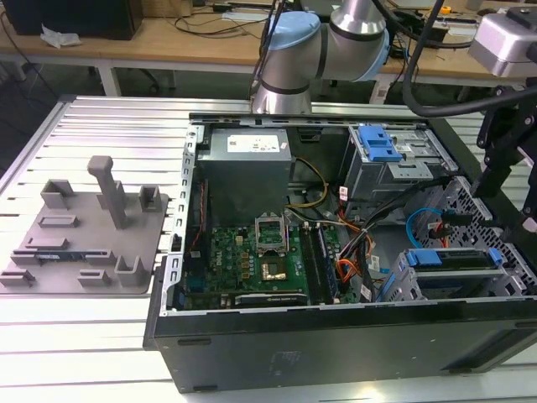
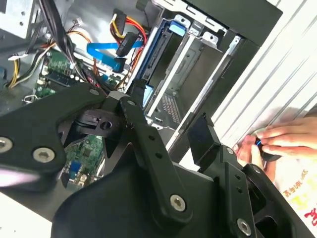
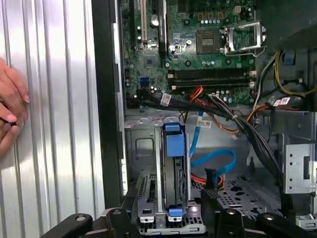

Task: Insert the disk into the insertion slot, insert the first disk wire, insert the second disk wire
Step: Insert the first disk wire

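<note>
The disk (image 1: pixel 449 259), in its blue frame, sits in the insertion slot (image 1: pixel 419 290) of the low grey cage at the case's front corner, on the exterior view's right. Both wrist views show the disk edge-on (image 3: pixel 173 171) (image 2: pixel 159 47) inside that cage (image 3: pixel 147 196) (image 2: pixel 185 74). A loose blue wire (image 3: pixel 218 157) (image 1: pixel 419 220) with a dark plug (image 3: pixel 210 177) lies beside the cage, near red and orange wires (image 2: pixel 130 30). My gripper (image 1: pixel 502 197) (image 2: pixel 171 114) (image 3: pixel 171 204) hovers just above the cage, open, with nothing between its fingers.
A person's hand (image 2: pixel 280 141) (image 3: pixel 11 106) rests on the ribbed metal table (image 1: pixel 109 336) just outside the case wall. The taller cage with a blue latch (image 1: pixel 377 149), the power supply (image 1: pixel 247 172), the motherboard (image 1: pixel 252 264) and a grey fixture plate (image 1: pixel 80 239) are nearby.
</note>
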`<state>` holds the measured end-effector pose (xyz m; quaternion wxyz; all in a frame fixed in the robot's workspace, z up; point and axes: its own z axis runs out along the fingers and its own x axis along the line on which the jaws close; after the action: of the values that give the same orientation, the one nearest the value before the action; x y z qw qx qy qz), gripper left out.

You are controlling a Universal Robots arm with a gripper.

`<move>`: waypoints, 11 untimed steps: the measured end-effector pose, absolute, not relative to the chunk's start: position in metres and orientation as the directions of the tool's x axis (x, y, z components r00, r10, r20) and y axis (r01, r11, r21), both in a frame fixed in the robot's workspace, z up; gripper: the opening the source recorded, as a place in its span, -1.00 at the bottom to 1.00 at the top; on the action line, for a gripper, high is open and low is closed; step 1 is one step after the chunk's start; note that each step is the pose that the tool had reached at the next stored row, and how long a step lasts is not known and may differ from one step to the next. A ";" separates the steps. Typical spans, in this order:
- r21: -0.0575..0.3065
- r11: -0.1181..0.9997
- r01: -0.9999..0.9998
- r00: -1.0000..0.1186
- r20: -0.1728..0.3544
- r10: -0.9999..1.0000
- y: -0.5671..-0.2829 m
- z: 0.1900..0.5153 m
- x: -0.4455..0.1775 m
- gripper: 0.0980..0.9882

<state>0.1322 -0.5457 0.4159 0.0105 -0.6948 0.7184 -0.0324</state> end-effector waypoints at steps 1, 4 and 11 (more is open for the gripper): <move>-0.064 0.043 -0.997 -0.045 0.030 -0.999 -0.546 0.415 0.132 0.18; -0.069 0.061 -0.996 -0.066 0.071 -0.995 -0.540 0.412 0.131 0.18; -0.074 0.029 -0.997 -0.041 0.171 -0.984 -0.498 0.401 0.134 0.18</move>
<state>0.1338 -0.4980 0.4007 -0.0362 -0.6913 0.7164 -0.0864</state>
